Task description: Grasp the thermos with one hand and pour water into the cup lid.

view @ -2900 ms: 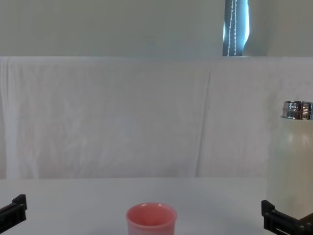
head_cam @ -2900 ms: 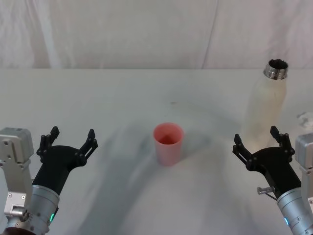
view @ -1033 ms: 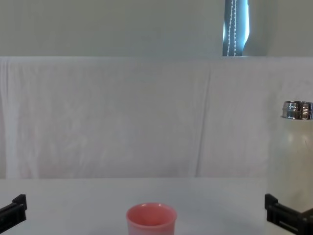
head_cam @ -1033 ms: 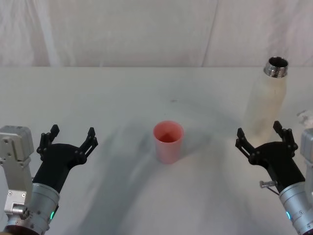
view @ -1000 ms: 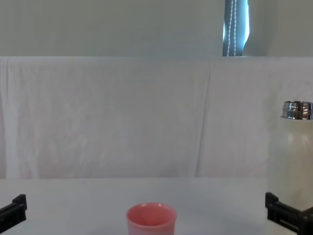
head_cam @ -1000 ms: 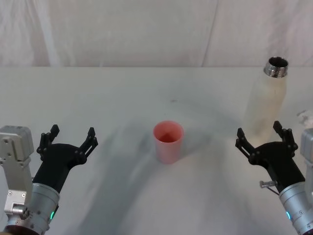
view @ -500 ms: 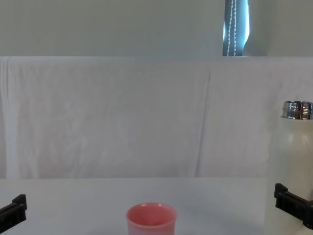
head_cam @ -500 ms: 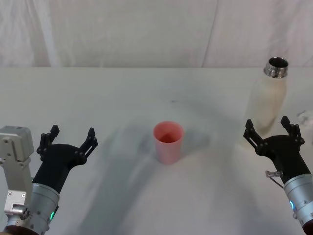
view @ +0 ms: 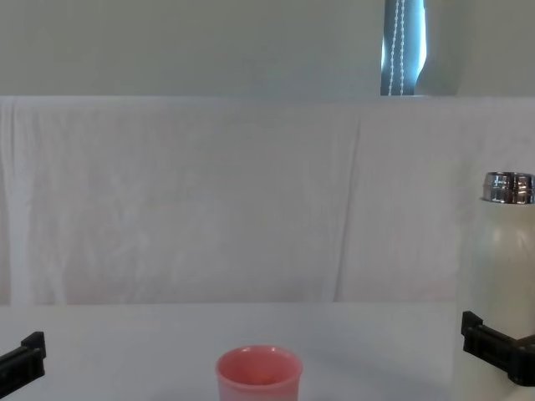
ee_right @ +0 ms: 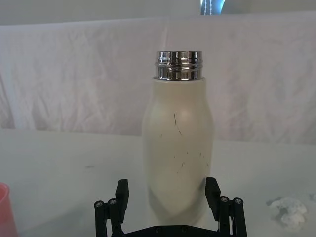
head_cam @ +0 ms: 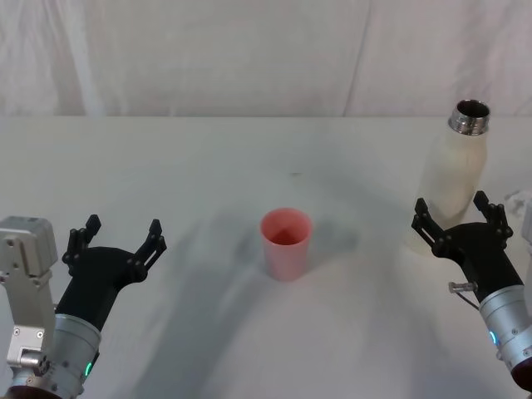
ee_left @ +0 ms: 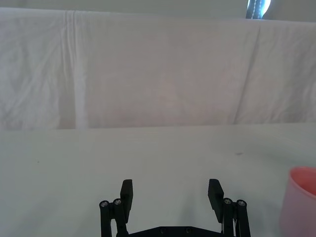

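Here, the right gripper (head_cam: 460, 214) has its fingers (ee_right: 122, 190) spread wide, with the thermos (head_cam: 449, 179) dead ahead at twelve o'clock.

The fingers are level with the middle of the thermos without touching it; it stands upright on the bench (head_cam: 249, 158), long axis vertical, steel neck open. The cup lid (head_cam: 286, 243) sits mid-bench, at about nine o'clock from the thermos. The left gripper (head_cam: 116, 235), fingers likewise apart, hovers much farther from the thermos, so the right looks nearer for the grasp.
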Robot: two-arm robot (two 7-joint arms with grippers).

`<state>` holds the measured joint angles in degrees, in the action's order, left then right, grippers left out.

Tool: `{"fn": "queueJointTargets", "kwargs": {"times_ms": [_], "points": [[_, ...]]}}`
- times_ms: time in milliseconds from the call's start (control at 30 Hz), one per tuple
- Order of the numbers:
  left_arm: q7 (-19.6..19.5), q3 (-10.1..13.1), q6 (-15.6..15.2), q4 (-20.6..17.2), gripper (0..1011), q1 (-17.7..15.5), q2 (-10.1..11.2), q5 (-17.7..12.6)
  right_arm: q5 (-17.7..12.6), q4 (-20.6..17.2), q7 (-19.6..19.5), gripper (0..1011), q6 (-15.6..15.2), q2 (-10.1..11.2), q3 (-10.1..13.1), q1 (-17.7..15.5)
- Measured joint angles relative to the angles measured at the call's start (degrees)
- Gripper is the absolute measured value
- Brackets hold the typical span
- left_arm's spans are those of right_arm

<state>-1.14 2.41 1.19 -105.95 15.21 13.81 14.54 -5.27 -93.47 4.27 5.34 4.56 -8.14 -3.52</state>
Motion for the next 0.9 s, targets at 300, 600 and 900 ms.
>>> {"fn": "queueJointTargets", "kwargs": {"times_ms": [300, 600, 900], "points": [[0.0, 0.0, 0.0, 0.0, 1001, 0.0, 0.0, 0.0, 0.78, 1.61, 0.52, 1001, -0.19, -0.62, 0.77, 1.36], [0.0, 0.0, 0.0, 0.0, 1001, 0.0, 0.0, 0.0, 1.37, 3.42, 0.84, 1001, -0.15, -1.02, 1.04, 2.74], [0.0, 0.0, 0.0, 0.0, 1001, 0.0, 0.0, 0.0, 1.55, 5.33, 1.02, 1001, 0.07, -1.38, 1.46, 4.44]]}}
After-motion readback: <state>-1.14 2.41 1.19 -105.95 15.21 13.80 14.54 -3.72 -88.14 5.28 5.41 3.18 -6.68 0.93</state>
